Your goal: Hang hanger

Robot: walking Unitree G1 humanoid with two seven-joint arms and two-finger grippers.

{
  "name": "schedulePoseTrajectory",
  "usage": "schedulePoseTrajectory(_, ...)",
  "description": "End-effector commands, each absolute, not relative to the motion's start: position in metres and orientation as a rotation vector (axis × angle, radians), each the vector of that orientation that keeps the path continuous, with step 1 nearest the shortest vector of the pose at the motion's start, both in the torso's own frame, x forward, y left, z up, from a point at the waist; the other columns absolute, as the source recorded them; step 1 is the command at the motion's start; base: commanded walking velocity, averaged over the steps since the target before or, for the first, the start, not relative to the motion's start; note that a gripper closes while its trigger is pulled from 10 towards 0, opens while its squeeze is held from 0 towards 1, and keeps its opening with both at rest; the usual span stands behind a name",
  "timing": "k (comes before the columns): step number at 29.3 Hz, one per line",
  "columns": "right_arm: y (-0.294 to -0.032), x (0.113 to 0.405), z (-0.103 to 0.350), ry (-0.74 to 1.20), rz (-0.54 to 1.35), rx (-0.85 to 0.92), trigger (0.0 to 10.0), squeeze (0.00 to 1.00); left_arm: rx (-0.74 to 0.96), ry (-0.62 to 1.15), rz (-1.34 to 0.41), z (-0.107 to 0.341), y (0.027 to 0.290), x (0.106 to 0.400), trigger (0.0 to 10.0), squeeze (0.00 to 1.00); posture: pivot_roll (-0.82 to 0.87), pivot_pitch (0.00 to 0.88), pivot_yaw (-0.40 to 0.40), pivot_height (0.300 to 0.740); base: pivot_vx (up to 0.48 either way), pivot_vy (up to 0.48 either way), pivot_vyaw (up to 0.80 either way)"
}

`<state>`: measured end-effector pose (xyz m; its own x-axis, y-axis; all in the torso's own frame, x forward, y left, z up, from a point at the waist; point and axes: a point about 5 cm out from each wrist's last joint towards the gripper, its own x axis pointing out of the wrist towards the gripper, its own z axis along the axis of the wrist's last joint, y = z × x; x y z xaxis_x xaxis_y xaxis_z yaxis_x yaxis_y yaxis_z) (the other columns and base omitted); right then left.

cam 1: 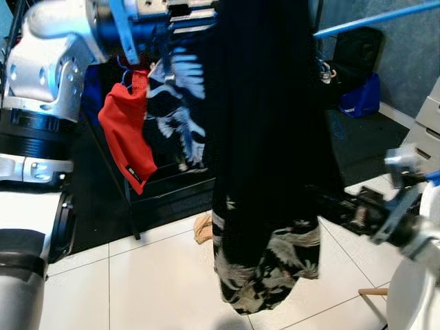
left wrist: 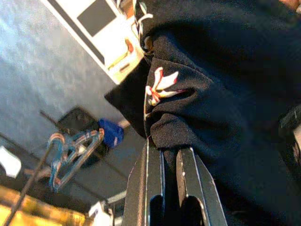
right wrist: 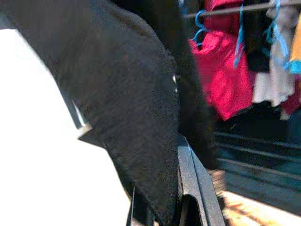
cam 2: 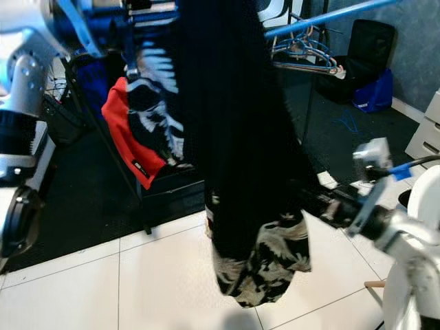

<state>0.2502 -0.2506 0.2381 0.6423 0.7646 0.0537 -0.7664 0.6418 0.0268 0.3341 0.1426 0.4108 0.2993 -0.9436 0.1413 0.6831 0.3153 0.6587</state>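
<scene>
A long black garment with pale crane print hangs in front of me, its hem just above the white tiles. My left arm is raised at the upper left. In the left wrist view my left gripper is shut, with the garment's black cloth pinched at its tips. My right gripper reaches in from the right against the garment's lower part. Black cloth drapes over it in the right wrist view. A blue bar runs above at the right, with empty hangers bunched behind it.
A red garment hangs on a blue hanger at the left, above a black rack base. A blue bag and a black case sit at the back right. White drawers stand at the right edge. A tan slipper lies on the tiles.
</scene>
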Motion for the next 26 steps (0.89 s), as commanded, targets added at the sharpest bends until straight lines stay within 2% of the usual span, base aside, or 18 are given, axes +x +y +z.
schedulePoseTrajectory(1,-0.255,0.250,0.250,-0.068,0.895,0.011,0.0,0.00,0.583,-0.537,-1.128,0.404,0.152,0.336,8.2,0.00,-0.02,0.014,0.068,0.740,0.000,0.000,0.00)
schedulePoseTrajectory(11,-0.257,0.252,0.282,-0.080,0.986,-0.152,0.0,0.00,0.632,-0.424,-1.137,0.375,0.158,0.343,8.2,0.00,-0.03,0.014,0.075,0.740,0.000,0.000,0.00)
schedulePoseTrajectory(12,-0.258,0.254,0.299,-0.076,1.042,-0.229,0.0,0.00,0.650,-0.374,-1.190,0.363,0.161,0.341,8.1,0.00,-0.04,0.014,0.071,0.740,0.000,0.000,0.00)
schedulePoseTrajectory(17,-0.262,0.254,0.325,-0.045,1.129,-0.341,0.0,0.00,0.676,-0.273,-1.301,0.345,0.171,0.333,7.8,0.00,-0.04,0.014,0.068,0.740,0.000,0.000,0.00)
schedulePoseTrajectory(26,-0.266,0.255,0.327,-0.008,1.146,-0.367,0.0,0.00,0.693,-0.198,-1.329,0.338,0.184,0.330,7.8,0.00,-0.03,0.016,0.069,0.740,0.000,0.000,0.00)
